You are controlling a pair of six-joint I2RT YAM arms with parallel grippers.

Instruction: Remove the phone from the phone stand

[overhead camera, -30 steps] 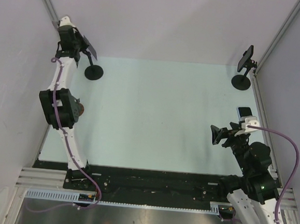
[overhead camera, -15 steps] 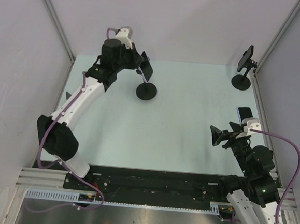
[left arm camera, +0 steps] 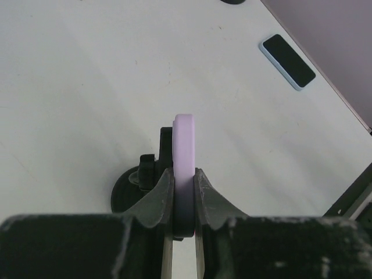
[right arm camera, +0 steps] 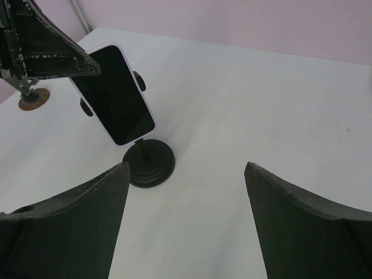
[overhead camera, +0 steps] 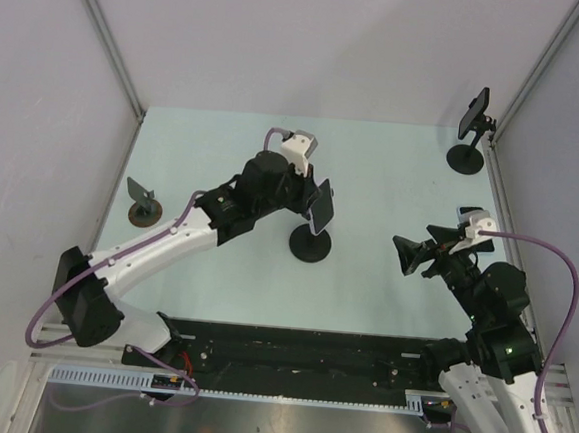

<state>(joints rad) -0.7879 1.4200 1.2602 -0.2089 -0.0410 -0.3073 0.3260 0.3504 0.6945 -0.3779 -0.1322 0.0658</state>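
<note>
A phone (overhead camera: pixel 322 207) in a lilac case sits clamped in a black phone stand (overhead camera: pixel 310 245) near the middle of the table. My left gripper (overhead camera: pixel 318 195) is shut on the phone's top edge. In the left wrist view the fingers (left arm camera: pixel 158 195) press both faces of the lilac phone (left arm camera: pixel 185 145), with the stand's round base (left arm camera: pixel 124 195) below. The right wrist view shows the phone (right arm camera: pixel 116 96) with its dark screen facing me, held in the stand (right arm camera: pixel 148 163). My right gripper (overhead camera: pixel 404 257) hangs open to the right of the stand, with nothing between its fingers.
A second black stand (overhead camera: pixel 466 158) holding a phone (overhead camera: pixel 473 113) is at the back right corner. A blue-cased phone (left arm camera: pixel 288 53) lies flat near the right edge. A small brown-based stand (overhead camera: pixel 143 208) is at the left. Side walls enclose the table.
My left arm has swung from the back left corner to the middle of the table, bringing the phone and its stand along. The right gripper has shifted slightly left.
</note>
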